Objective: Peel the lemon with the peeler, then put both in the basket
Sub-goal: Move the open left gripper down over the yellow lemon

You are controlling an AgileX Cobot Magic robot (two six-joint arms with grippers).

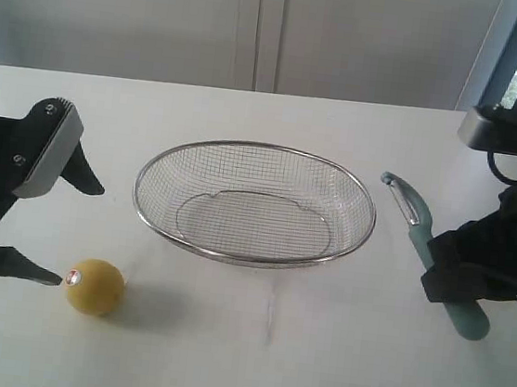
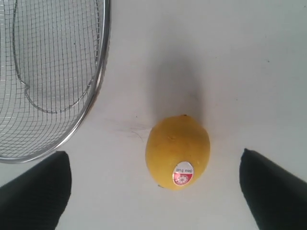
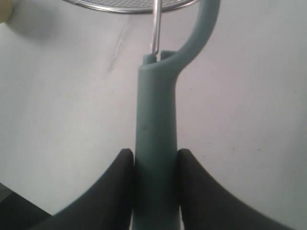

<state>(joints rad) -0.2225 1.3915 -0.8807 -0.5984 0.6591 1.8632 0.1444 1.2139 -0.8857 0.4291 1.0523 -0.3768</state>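
Left gripper [image 1: 80,235]: fingers spread wide, holding nothing.
Lemon [image 1: 94,287]: rests on the table [image 1: 313,368] below and ahead of the left fingers. In the left wrist view it is clear of both; in the exterior view one fingertip is just beside its sticker [image 2: 183,174].
Basket [image 1: 249,259]: sits beyond the lemon from the left gripper, with nothing in it. Its rim is near the fruit but apart from it.
Peeler [image 1: 419,232]: the handle is clamped and the blade head points ahead of the right fingers toward the basket rim. It is lifted off the table.
Right gripper [image 3: 155,187]: closed on the peeler handle, with a finger pressed against each side and no gap showing.
Step in hand (judged): secure the lemon so that peeling can begin.
Recommended method: lower the left fingers level with the fruit's widest part. Keep it centred and close evenly so neither finger nudges it first. Grip firmly enough to resist the blade's drag, and leave bare rind facing the peeler.
Risk: the round fruit may roll toward the basket if it is touched on one side only.
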